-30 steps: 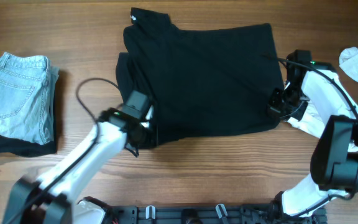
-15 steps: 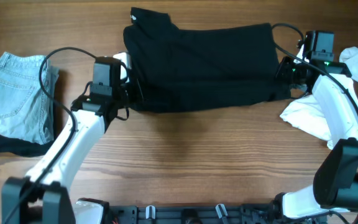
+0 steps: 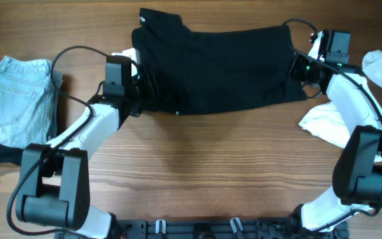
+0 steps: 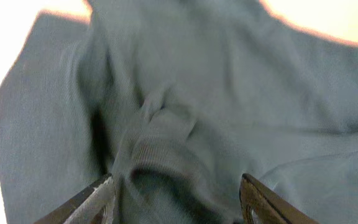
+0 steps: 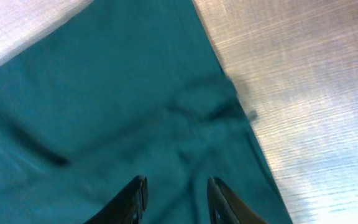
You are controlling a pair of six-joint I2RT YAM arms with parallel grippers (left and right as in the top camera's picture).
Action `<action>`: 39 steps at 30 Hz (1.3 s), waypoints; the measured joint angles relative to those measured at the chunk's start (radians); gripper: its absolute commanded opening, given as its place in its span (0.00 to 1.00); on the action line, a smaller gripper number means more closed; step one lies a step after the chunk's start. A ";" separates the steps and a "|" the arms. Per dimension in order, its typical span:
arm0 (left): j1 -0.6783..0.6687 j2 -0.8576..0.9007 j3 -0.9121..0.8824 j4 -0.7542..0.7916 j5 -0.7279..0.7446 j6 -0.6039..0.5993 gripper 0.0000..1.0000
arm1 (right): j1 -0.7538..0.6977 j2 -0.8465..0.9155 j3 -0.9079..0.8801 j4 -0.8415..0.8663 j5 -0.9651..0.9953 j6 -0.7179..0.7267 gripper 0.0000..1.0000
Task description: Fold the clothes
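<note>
Over black garment (image 3: 224,66), left gripper (image 4: 176,186) spread wide, right gripper (image 5: 177,186) parted, overhead alone shows jeans (image 3: 18,99).

left pincer (image 4: 178,200) spread wide, right pincer (image 5: 176,198) parted

The table (image 3: 197,166) is matt, grained wood. The black shirt (image 3: 224,66) is soft matt knit cloth; left of it the shorts (image 3: 18,99) are faded denim.

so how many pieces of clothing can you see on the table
4, maybe more: a black cotton top in the centre, light blue denim shorts at the left edge, a dark cloth under them, and white fabric at the right edge, possibly two pieces.
</note>
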 measured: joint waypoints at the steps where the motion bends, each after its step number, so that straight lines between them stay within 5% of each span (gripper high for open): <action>1: 0.000 0.001 0.000 -0.053 0.000 0.000 0.69 | 0.000 0.010 -0.002 -0.024 0.014 -0.022 0.33; 5: 0.000 0.002 0.001 -0.192 0.000 0.000 0.69 | 0.000 0.070 -0.046 -0.038 0.050 -0.061 0.29; 9: 0.000 0.039 0.001 -0.189 0.000 0.000 0.67 | 0.000 0.131 -0.049 -0.056 0.100 -0.074 0.12; 14: -0.002 0.109 0.028 -0.199 -0.033 0.002 0.64 | 0.005 0.131 -0.048 -0.106 0.289 -0.077 0.13; 21: 0.031 0.113 0.066 -0.342 -0.086 0.007 0.58 | -0.059 0.131 -0.047 -0.136 0.350 -0.083 0.37; 31: 0.124 0.071 0.063 -0.552 -0.093 -0.039 0.54 | -0.040 0.126 -0.023 -0.333 0.238 -0.084 0.45; 34: 0.163 0.054 0.051 -0.586 -0.081 -0.046 0.59 | -0.016 0.124 -0.023 -0.362 0.232 -0.084 0.50; 37: 0.171 0.026 0.027 -0.560 -0.058 -0.002 0.82 | -0.014 0.124 -0.018 -0.386 0.224 -0.080 0.59; 39: 0.171 -0.024 0.000 -0.523 -0.048 0.026 0.89 | -0.011 0.124 -0.011 -0.425 0.207 -0.068 0.65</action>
